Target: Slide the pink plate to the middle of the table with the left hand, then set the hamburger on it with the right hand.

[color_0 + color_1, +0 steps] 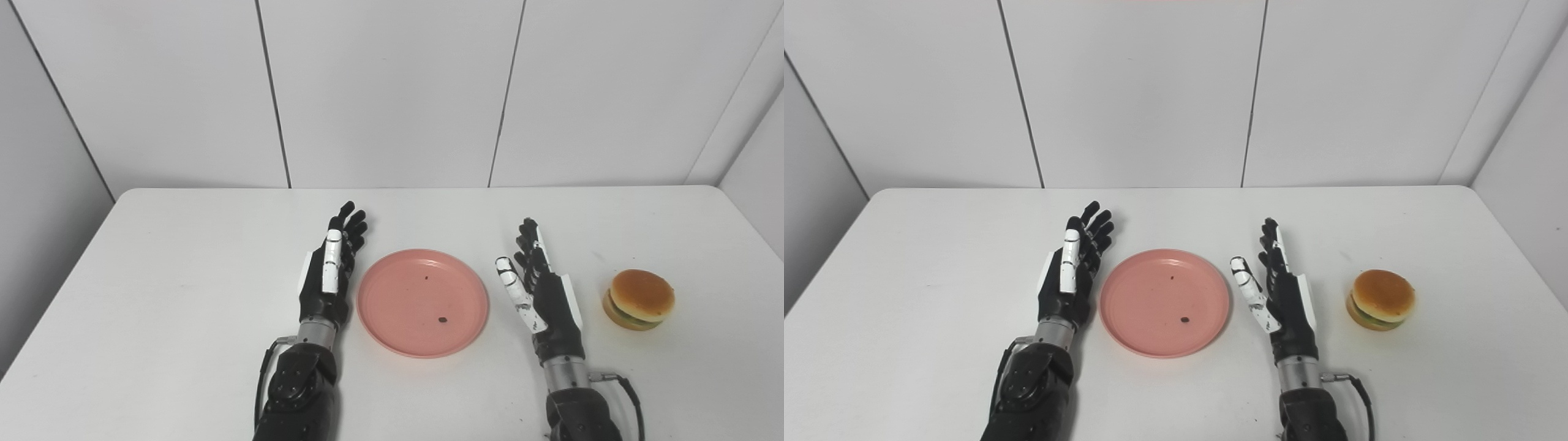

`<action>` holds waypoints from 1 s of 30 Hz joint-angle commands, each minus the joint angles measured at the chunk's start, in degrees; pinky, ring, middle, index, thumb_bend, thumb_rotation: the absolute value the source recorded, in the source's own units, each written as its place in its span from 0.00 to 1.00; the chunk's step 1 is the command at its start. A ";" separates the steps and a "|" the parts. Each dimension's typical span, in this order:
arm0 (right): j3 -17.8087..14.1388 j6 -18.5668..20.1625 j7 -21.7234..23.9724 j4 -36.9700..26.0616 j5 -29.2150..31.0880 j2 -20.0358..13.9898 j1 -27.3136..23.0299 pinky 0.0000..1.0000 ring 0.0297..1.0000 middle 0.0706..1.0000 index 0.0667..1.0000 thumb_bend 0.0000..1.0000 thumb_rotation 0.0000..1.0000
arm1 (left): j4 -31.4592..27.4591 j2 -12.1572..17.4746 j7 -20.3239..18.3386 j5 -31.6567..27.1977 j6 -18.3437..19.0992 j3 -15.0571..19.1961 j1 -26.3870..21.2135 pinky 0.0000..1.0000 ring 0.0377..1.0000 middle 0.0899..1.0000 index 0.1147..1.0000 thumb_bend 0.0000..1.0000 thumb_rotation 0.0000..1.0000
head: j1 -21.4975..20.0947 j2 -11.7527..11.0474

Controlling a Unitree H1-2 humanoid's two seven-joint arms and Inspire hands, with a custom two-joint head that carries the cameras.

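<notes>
The left robot hand [327, 275] stands on edge just beside the plate's left rim, fingers stretched forward and slightly spread, palm toward the plate, holding nothing. It does not touch the rim; in both views a thin strip of table shows between them. Its dark forearm comes up from the bottom edge, left of centre.

The right robot hand [542, 288] stands on edge too, on the plate's right side, fingers straight and apart, thumb angled out toward the plate, empty. It is near the plate but clearly apart from it.

The pink plate [422, 302] lies flat on the white table [184, 275] between the two hands, about mid-width and toward the near half. Two small dark specks sit on its surface.

The hamburger [639, 299] rests upright on the table to the right of the right hand, apart from it and well apart from the plate, bun on top with a green layer showing at the side.

Behind the table stands a white panelled wall [392, 92].
</notes>
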 commanded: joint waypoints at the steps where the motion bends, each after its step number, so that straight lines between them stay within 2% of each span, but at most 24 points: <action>1: 0.19 0.71 -1.91 -3.44 -4.42 -1.27 -2.67 0.87 0.92 0.94 0.96 0.63 0.74 | 3.25 2.86 -1.59 -0.44 0.13 0.76 5.61 0.96 0.94 0.92 0.90 0.58 1.00 | -1.00 0.06; 5: 0.64 7.43 -0.89 -7.85 -10.80 -4.00 -3.13 0.91 0.94 0.95 0.96 0.63 0.68 | 2.04 2.98 -1.36 -0.21 1.88 0.90 5.94 0.95 0.93 0.91 0.89 0.58 1.00 | -2.57 0.16; 7: 0.63 10.79 0.18 -10.12 -13.46 -5.90 -3.37 0.87 0.93 0.96 0.95 0.67 0.64 | 1.39 2.93 -1.40 -0.31 2.68 0.93 6.21 0.94 0.92 0.90 0.89 0.57 1.00 | -3.19 0.14; 9: 0.69 13.18 0.88 -11.62 -15.80 -7.47 -3.59 0.87 0.93 0.96 0.95 0.68 0.65 | 1.18 3.03 -1.75 -0.50 2.97 0.93 6.37 0.94 0.92 0.90 0.89 0.57 1.00 | -3.79 0.26; 14: 0.16 17.06 3.07 -14.12 -18.49 -11.36 -3.93 0.84 0.92 0.95 0.95 0.72 0.64 | 0.67 3.39 -2.40 -0.41 3.83 0.61 6.71 0.93 0.92 0.90 0.88 0.58 1.00 | -5.02 0.33; 22: -0.02 23.18 6.30 -18.37 -22.03 -15.06 -3.92 0.78 0.89 0.92 0.92 0.75 0.59 | 0.52 4.20 -2.66 0.23 4.97 0.19 7.07 0.91 0.89 0.88 0.86 0.59 1.00 | -7.91 -0.14; 26: 0.04 28.17 11.24 -20.38 -23.26 -17.29 -4.17 0.74 0.88 0.92 0.92 0.77 0.58 | 0.54 4.61 -3.03 0.02 5.30 0.10 7.16 0.91 0.88 0.87 0.86 0.59 1.00 | -8.76 -0.39; 30: 0.37 31.66 14.63 -21.27 -25.58 -19.63 -4.21 0.77 0.89 0.92 0.92 0.80 0.55 | -0.25 4.82 -3.09 -0.51 6.43 0.34 7.50 0.90 0.87 0.86 0.85 0.57 1.00 | -9.84 -0.44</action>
